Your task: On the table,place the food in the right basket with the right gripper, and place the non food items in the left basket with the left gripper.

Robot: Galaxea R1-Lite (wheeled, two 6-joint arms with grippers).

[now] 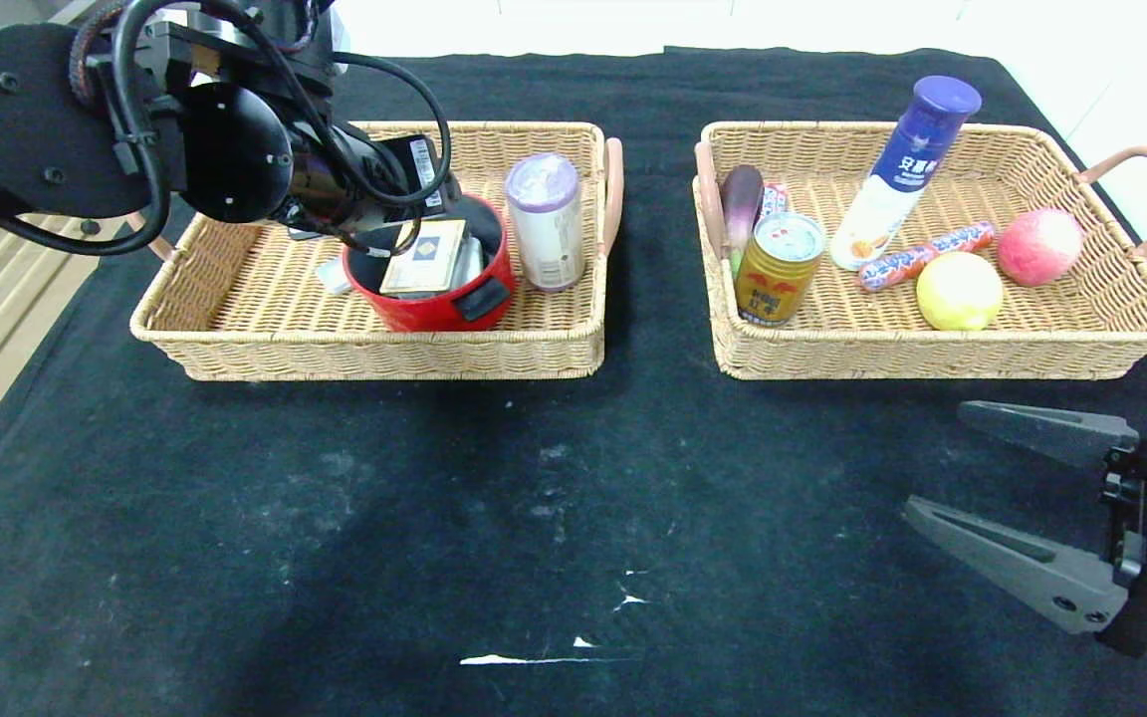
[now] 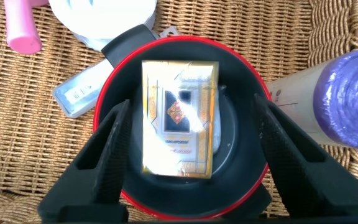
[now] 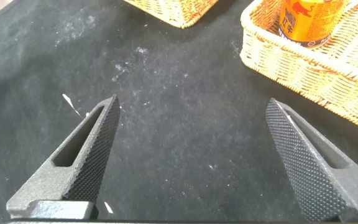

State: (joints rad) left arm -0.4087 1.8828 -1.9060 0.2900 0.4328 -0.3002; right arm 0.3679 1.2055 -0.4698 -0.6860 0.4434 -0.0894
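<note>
Head view: black-clothed bench [image 1: 335,558] carrying two wicker baskets side by side. Left basket [image 1: 235,339] holding a red pot [image 1: 434,311] with a cream card box [image 1: 424,257] leaning inside it; just beside the pot, a white cylinder with purple lid [image 1: 545,221]. Left hand [image 1: 404,224] hanging over the pot, mostly hidden by its own arm. Right basket [image 1: 1081,344] holding a gold drink can [image 1: 778,267], a lemon [image 1: 959,291], a tall white-and-blue bottle [image 1: 907,169] tilted, a pink apple [image 1: 1039,246], a sausage stick [image 1: 922,256] and an eggplant [image 1: 741,204]. Right hand [image 1: 942,468] parked over bare cloth, near that basket's front corner, fingers wide apart.

Left wrist view: left hand [image 2: 191,118] straddling the pot [image 2: 241,68], fingers apart, touching nothing; box [image 2: 179,118] lying loose inside between them.

Right wrist view: right hand [image 3: 191,124] spread and empty above the cloth; can [image 3: 309,22] in its basket [image 3: 303,71].
</note>
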